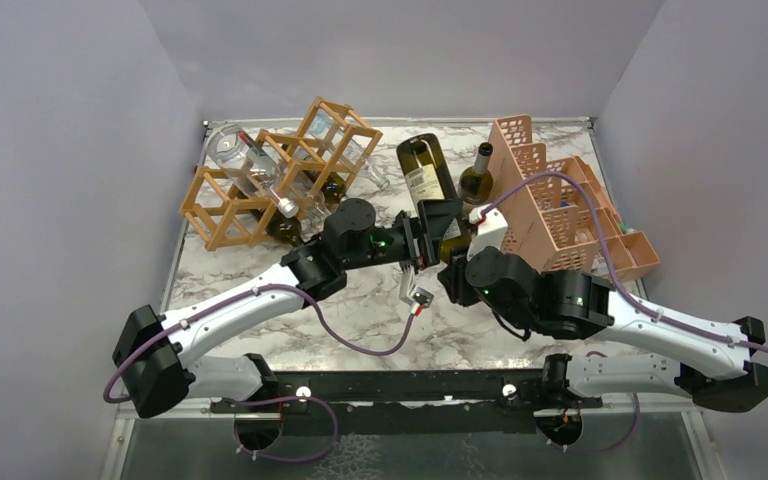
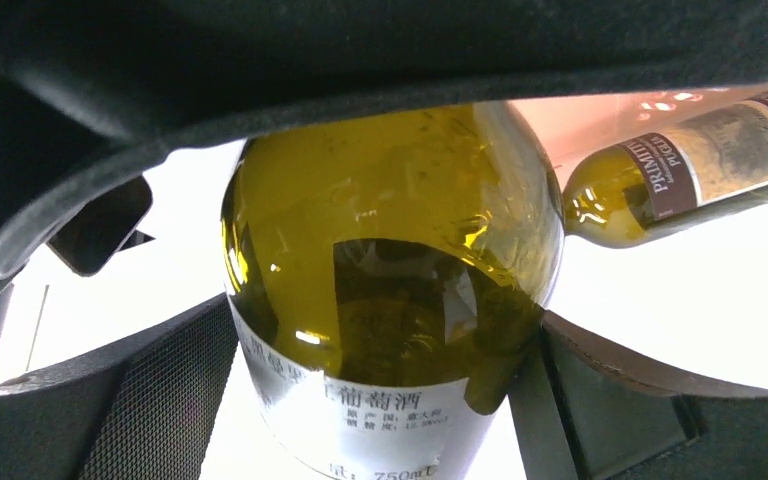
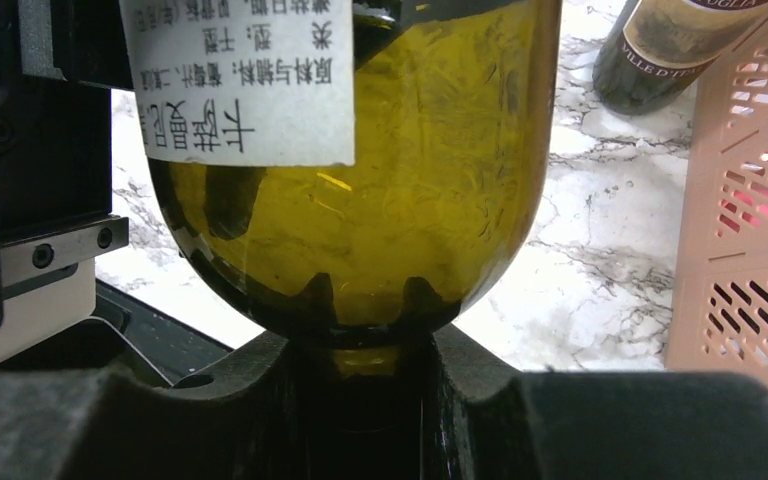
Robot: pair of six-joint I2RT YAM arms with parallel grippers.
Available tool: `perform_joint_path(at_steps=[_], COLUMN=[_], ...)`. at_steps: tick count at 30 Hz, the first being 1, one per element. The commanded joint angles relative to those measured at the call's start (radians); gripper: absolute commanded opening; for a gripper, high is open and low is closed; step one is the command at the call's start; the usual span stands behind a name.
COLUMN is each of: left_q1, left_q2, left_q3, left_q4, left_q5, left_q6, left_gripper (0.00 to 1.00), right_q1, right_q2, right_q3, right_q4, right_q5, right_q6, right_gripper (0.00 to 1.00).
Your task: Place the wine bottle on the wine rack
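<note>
- I'm seeing the wine bottle [image 1: 423,175] held up in the air between the wine rack [image 1: 280,170] and the pink crate [image 1: 560,200].
- My right gripper [image 3: 363,400] is clamping its neck, while the left gripper [image 2: 385,385] is straddling the body, jaws spread.
- I'm expecting heavy, slick, breakable glass, so I'm favouring a second hold on the body.

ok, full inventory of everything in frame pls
wine rack: 1, light-brown wood, table's far left
rack bottles: several, clear and dark, in the rack; exact count unclear
green wine bottle: 1, olive with white label, above mid-table, neck toward the arms
second bottle: 1, dark with brown label, between green bottle and crate
crate: 1, pink plastic, far right
table: 1, white marble pattern
left gripper: 1, black, straddling the green bottle's body
right gripper: 1, black, shut on its neck
</note>
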Motion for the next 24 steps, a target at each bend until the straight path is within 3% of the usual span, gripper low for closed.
perform_joint_path(at_steps=[1, 5, 7, 12, 17, 20, 24], left_q1=[-0.011, -0.010, -0.010, -0.003, 0.003, 0.011, 0.017], left_q2=[-0.060, -0.080, -0.098, -0.194, -0.218, -0.209, -0.211], left_q3=[0.004, 0.016, 0.043, -0.049, 0.036, 0.116, 0.155], left_q4=[0.134, 0.129, 0.096, 0.265, 0.219, 0.032, -0.075], left_q5=[0.023, -0.055, -0.156, -0.404, -0.748, -0.828, -0.886], left_q6=[-0.056, -0.212, -0.397, -0.806, -1.380, -1.415, -1.538], left_gripper=[0.99, 0.99, 0.99, 0.99, 0.99, 0.99, 0.99], right_q1=[-0.002, -0.002, -0.001, -0.001, -0.001, -0.002, -0.001], right_q2=[-0.066, -0.093, -0.098, -0.072, -0.063, -0.064, -0.051], right_q3=[-0.010, -0.014, -0.010, 0.037, 0.029, 0.005, -0.022], right_q4=[0.085, 0.086, 0.076, -0.027, 0.021, 0.075, 0.145], right_q5=[0.145, 0.187, 0.204, 0.251, 0.239, 0.218, 0.185], right_q6=[-0.041, -0.043, -0.040, 0.021, -0.028, -0.064, -0.125], right_gripper=[0.01, 0.01, 0.01, 0.01, 0.01, 0.01, 0.01])
